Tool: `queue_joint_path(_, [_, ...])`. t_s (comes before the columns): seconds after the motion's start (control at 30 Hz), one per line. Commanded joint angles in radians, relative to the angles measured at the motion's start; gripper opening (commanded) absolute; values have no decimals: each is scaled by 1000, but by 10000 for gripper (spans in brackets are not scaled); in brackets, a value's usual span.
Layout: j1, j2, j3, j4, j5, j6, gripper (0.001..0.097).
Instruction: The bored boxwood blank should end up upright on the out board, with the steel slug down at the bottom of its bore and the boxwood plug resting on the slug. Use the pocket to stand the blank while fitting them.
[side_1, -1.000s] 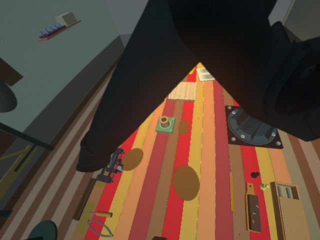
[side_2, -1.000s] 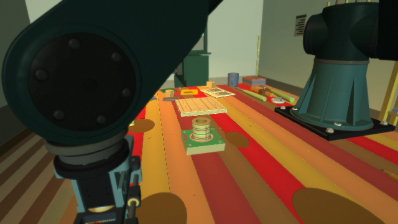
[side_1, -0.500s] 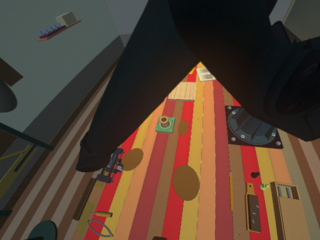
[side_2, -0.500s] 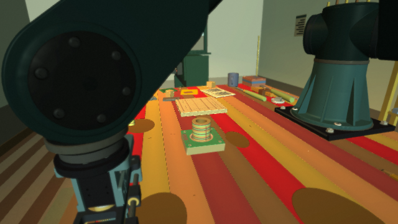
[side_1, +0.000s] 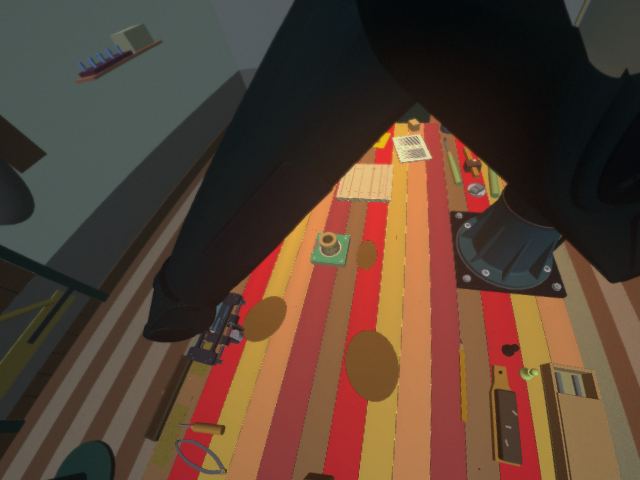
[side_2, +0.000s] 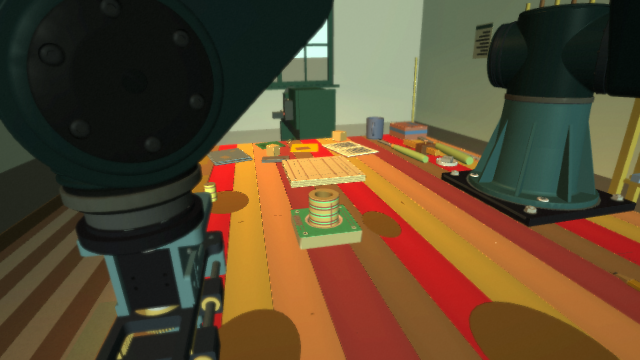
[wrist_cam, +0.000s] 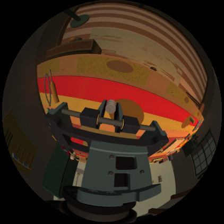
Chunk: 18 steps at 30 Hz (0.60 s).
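The steel slug (wrist_cam: 110, 106), a small grey cylinder, is hidden by the arm from the second side camera and only glimpsed (side_1: 236, 335) from the side camera. In the wrist camera the two fingers of my gripper (wrist_cam: 110, 109) clamp it from either side, low over the striped bench near its left edge. The bored boxwood blank (side_2: 323, 207) stands upright in the green pocket block (side_1: 330, 250) at mid-bench, its bore open at the top. The pale out board (side_2: 323, 171) lies flat just behind it. A small yellowish cylinder (side_2: 210, 191), possibly the boxwood plug, stands at the left edge.
Behind the out board lie a barcode sheet (side_1: 412, 148), small blocks, a cup (side_2: 375, 127) and green-handled tools (side_1: 454, 166). The arm's base (side_1: 504, 250) is bolted at the right. A wooden tray (side_1: 578, 419), a strop (side_1: 505, 417), an awl (side_1: 206, 428) and calipers lie nearer.
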Motion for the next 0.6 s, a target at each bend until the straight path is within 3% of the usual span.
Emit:
queue_joint_path(0.0, [0,-2,-1,0,1,0,33])
queue_joint_path(0.57, [0,-24,0,0,21,0,33])
